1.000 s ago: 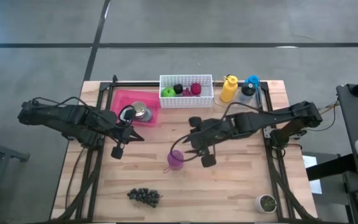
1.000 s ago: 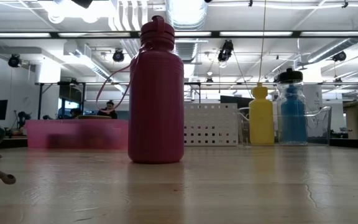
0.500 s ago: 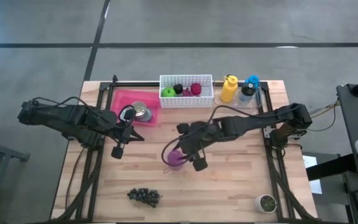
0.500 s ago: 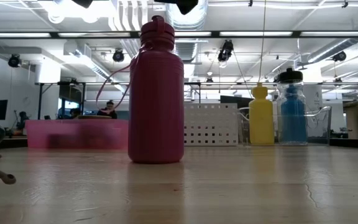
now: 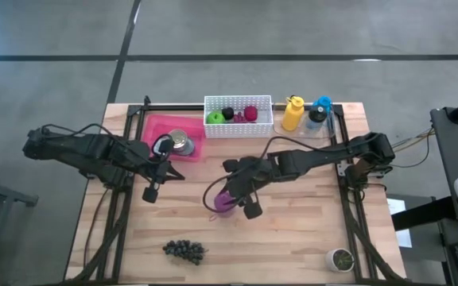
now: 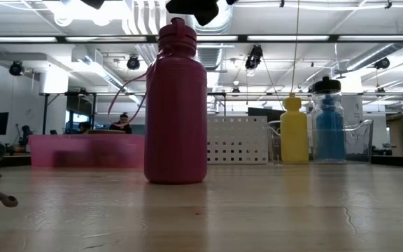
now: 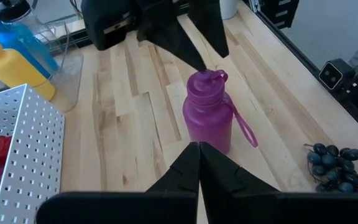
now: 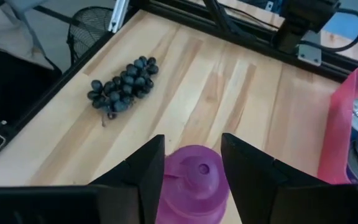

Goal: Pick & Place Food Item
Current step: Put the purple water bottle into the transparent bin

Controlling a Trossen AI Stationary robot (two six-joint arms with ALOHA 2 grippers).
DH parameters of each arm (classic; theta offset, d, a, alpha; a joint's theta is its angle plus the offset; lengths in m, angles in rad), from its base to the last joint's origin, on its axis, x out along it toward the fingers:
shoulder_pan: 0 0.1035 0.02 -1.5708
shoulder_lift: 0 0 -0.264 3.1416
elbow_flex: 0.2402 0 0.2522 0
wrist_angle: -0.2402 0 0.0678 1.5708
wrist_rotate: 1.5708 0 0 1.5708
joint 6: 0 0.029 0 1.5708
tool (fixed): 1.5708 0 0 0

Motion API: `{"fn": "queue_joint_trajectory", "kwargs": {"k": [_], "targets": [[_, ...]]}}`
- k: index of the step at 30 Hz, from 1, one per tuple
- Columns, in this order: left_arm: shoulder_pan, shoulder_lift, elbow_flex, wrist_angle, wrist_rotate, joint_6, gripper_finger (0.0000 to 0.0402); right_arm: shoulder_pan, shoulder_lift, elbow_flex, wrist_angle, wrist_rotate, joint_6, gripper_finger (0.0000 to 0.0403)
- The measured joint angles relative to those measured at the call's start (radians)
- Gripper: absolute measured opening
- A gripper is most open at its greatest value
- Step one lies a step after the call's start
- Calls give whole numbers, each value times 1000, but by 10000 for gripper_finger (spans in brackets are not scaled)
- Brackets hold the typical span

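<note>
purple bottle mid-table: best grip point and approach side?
Grip the purple bottle at its narrow cap and neck, from above. It stands upright, the body looks wider, and a strap loops off one side. The right tool is open, not yet straddling the cap.

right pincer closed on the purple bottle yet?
No: the right pincer is open, its fingers still above the purple bottle cap.
</note>
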Motion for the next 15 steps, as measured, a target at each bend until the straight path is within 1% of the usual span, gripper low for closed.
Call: {"fn": "queue_joint_trajectory", "kwargs": {"k": [7,15], "targets": [[0,0,0,0,0,1,10,-7,44,-5,41,0,-7,140],[0,0,0,0,0,4,10,-16,58,-5,39,0,-3,129]]}}
